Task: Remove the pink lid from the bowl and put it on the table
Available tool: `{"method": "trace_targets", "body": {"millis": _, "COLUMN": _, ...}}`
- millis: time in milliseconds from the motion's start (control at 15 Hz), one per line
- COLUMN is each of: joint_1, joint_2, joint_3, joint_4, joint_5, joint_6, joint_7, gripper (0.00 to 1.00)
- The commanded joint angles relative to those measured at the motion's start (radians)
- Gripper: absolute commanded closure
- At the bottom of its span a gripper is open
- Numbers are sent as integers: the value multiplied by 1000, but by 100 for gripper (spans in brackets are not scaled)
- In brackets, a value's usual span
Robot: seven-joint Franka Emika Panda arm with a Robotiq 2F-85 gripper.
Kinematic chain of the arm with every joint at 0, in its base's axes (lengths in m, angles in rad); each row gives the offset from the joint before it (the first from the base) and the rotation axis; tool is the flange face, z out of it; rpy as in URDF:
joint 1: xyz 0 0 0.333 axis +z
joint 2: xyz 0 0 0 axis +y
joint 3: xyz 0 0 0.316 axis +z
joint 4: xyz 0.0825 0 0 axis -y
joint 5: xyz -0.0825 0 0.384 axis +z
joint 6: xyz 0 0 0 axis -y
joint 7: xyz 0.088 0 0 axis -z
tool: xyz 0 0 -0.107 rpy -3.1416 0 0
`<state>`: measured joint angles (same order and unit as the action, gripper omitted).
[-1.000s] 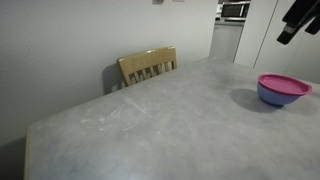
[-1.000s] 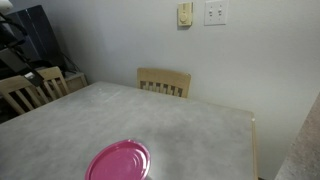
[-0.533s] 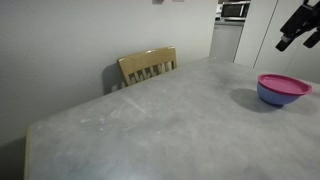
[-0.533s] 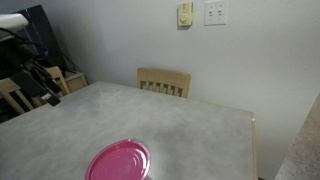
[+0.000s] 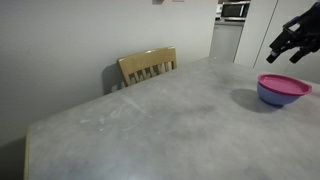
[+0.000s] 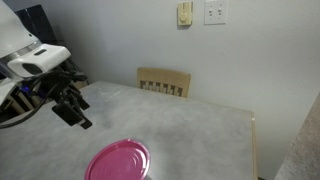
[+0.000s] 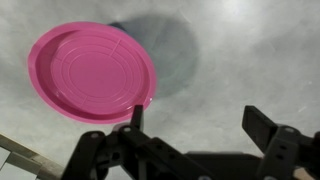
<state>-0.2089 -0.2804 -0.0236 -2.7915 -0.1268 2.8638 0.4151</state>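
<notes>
Nothing done yet: flat round magenta-pink lid point(image 7: 93, 72) is sitting on small periwinkle plastic bowl point(image 5: 282, 96). Black gripper point(image 7: 195, 125) is hovering above-beside bowl w/ fingers spread, empty (grasp, lift, placing on grey mottled table point(image 5: 150, 120) all remaining).

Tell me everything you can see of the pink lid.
The pink lid is a flat, round magenta disc, plastic-looking, with moulded concentric rings and a slightly raised rim. It lies level on the bowl, covering its mouth. Only the bowl touches it; the gripper hangs open, clear of it.
</notes>
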Motion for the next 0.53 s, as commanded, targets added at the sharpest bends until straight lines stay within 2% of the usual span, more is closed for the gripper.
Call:
{"method": "trace_targets", "body": {"millis": 0, "joint_1": -16, "joint_2": 1, "joint_3": 20, "joint_4": 0, "joint_5": 19, "joint_6": 1, "joint_7": -15, "gripper": 0}}
{"method": "trace_targets", "body": {"millis": 400, "joint_1": -36, "joint_2": -18, "joint_3": 39, "joint_4": 9, "joint_5": 3, "joint_6": -26, "joint_7": 18, "gripper": 0}}
{"method": "trace_targets", "body": {"millis": 467, "joint_1": -12, "joint_2": -25, "joint_3": 22, "joint_4": 16, "joint_5": 40, "joint_6": -58, "joint_7": 0, "gripper": 0}}
